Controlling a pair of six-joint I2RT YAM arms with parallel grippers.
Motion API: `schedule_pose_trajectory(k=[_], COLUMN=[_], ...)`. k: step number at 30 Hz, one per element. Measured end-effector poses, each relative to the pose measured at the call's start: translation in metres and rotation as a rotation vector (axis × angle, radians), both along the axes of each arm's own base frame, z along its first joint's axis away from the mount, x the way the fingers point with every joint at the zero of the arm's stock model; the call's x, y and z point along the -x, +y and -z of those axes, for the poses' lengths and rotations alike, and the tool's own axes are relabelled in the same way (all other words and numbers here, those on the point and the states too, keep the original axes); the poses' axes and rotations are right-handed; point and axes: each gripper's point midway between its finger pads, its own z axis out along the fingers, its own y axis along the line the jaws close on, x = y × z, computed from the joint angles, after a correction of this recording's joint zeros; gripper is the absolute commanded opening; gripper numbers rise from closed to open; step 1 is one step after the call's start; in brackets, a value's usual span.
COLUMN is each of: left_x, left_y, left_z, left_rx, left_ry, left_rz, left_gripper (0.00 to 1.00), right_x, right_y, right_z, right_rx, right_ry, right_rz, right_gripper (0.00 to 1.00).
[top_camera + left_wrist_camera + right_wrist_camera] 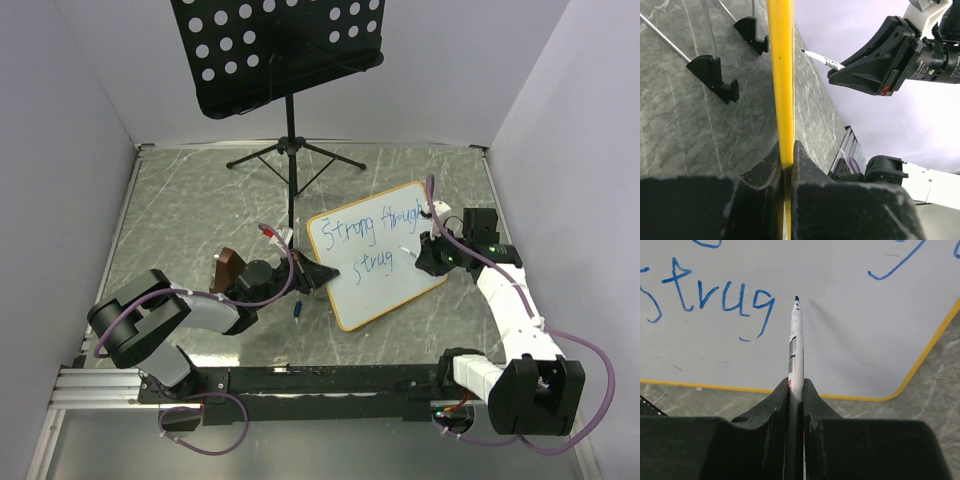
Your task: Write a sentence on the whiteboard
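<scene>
Left wrist view: left gripper (786,150) clamps the frame (781,75) of the board (395,290), a good hold on something likely light, stiff and slick; right gripper (795,385) grips marker (796,340).

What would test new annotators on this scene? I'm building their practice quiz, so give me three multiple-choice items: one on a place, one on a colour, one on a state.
1. The marker tip lies:
A. just right of "strug" on the whiteboard
B. left of "Strong"
C. beyond the board's frame

2. The sentence is written in:
A. red
B. black
C. blue

3. The right gripper is:
A. open and empty
B. shut on the marker
C. shut on the board's frame

Answers:
1 A, the right wrist view shows the tip just past the final g.
2 C, the letters are blue in the top and right wrist views.
3 B, its jaws pinch the marker's barrel between them.
</scene>
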Motion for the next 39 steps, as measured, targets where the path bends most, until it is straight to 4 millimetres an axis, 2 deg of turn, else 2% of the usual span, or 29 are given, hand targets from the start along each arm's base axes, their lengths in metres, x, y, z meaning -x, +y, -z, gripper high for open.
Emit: schedule_pose_trajectory(k=[22, 39], left_x=[0.000, 0.000], left_y=[0.000, 0.000], left_z=[0.000, 0.000], left_rx=[0.002, 0.002], left_ry=[0.004, 0.003], left_rz=[0.002, 0.002], left_gripper=[0.01, 0.01], right_x=[-0.008, 0.004], right_y=[0.000, 0.006], right_z=[0.012, 0.015], right_rx=[-0.014, -0.005], right_ry=[0.041, 0.037], right_rz=[0.011, -0.083], right_gripper=[0.00, 0.00])
